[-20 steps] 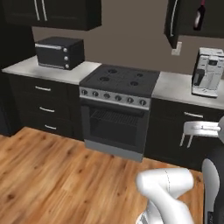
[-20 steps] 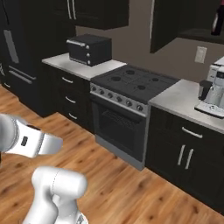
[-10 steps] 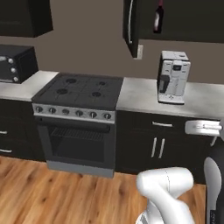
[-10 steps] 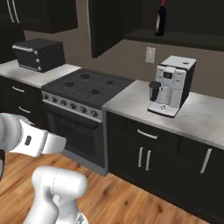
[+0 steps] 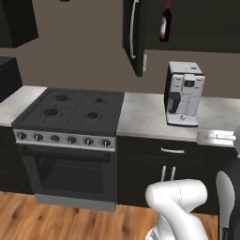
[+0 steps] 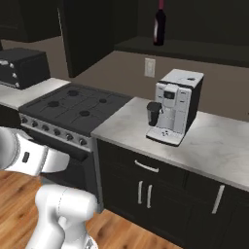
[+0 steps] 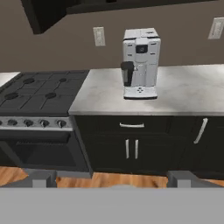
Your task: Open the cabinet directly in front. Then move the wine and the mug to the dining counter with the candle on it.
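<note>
The dark wall cabinet hangs above the counter with its left door swung out towards me, the pale bar handle showing on the door. Inside, on the shelf, stands the wine, a dark bottle with a red neck. My gripper is open and holds nothing; its two fingertips rise at the bottom of the hand view. It points at the base cabinets, well below and short of the shelf. The mug, the dining counter and the candle are out of view.
A white coffee machine stands on the grey counter under the cabinet. A gas stove with oven adjoins on the left, a dark toaster oven beyond it. Wooden floor lies in front.
The whole picture has shifted: the base has turned right and driven closer, so stove and toaster oven slid left and the coffee machine and open cabinet came to the middle. The gripper stays open.
</note>
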{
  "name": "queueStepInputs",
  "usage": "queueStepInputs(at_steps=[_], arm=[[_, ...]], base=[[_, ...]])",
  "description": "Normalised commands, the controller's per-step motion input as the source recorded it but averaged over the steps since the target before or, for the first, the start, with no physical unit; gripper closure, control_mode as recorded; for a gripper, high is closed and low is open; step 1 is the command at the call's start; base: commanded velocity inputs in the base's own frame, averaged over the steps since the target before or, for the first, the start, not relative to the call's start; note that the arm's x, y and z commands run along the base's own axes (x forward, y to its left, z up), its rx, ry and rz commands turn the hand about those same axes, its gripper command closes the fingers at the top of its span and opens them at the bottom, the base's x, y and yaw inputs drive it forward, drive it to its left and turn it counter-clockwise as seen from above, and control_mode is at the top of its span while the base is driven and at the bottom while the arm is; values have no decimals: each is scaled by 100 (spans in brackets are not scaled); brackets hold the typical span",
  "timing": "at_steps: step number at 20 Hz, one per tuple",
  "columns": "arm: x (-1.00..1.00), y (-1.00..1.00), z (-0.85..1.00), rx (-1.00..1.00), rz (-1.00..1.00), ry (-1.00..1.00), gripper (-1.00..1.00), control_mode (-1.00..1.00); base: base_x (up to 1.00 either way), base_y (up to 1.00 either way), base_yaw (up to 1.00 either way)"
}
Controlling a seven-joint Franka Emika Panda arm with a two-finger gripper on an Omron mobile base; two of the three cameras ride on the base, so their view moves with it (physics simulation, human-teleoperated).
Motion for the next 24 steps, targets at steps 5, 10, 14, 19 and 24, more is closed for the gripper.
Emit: queueStepInputs(at_steps=[5, 10, 14, 19, 24], arm=[[0, 0, 0, 0, 0, 0, -100, 100], [0, 0, 0, 0, 0, 0, -100, 100], [0, 0, 0, 0, 0, 0, -100, 100], [0, 0, 0, 0, 0, 0, -100, 100], [0, 0, 0, 0, 0, 0, -100, 100]], base=[[100, -18, -8], [76, -40, -11], [46, -35, -6], [48, 0, -3], [19, 5, -29]])
